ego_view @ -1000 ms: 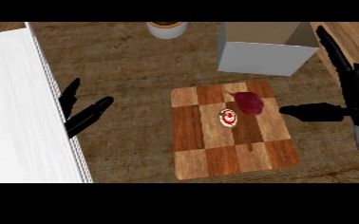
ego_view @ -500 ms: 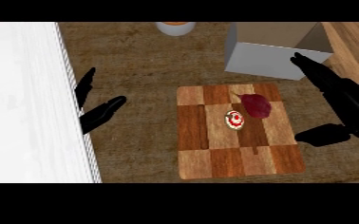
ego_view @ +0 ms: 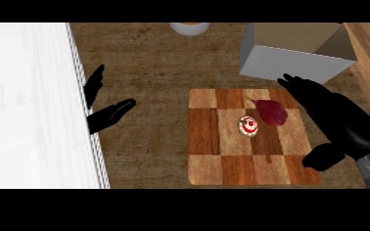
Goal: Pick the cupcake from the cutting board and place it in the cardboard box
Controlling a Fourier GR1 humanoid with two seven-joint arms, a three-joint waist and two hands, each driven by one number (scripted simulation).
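Approach step; nothing is held yet.

- Lower right of frame: the cutting board (ego_view: 206,166) is seen lying flat on the brown counter (ego_view: 151,73).
- Right edge, over the board's right side: the right hand (ego_view: 336,122) is held open, fingers spread and pointing toward the upper left, thumb set apart lower down. Nothing is enclosed by it.
- Centre of the board: the cupcake (ego_view: 248,125) is found upright, white top with red marking, well to the left of the right hand and not touched.
- Just up and right of the cupcake: a dark red lump (ego_view: 271,111) is noted, close beside it, between cupcake and fingers.
- Left of frame, beside the white surface (ego_view: 36,103): the left hand (ego_view: 104,117) is seen open and at rest, holding nothing.
- Upper right: the cardboard box (ego_view: 289,63) is placed beyond the board, open at the top.
- Top centre: a round pot (ego_view: 189,28) is partly cut off.

Next move, as judged: the right hand must be brought left and down, closed around the red lump alone, the cupcake being avoided.
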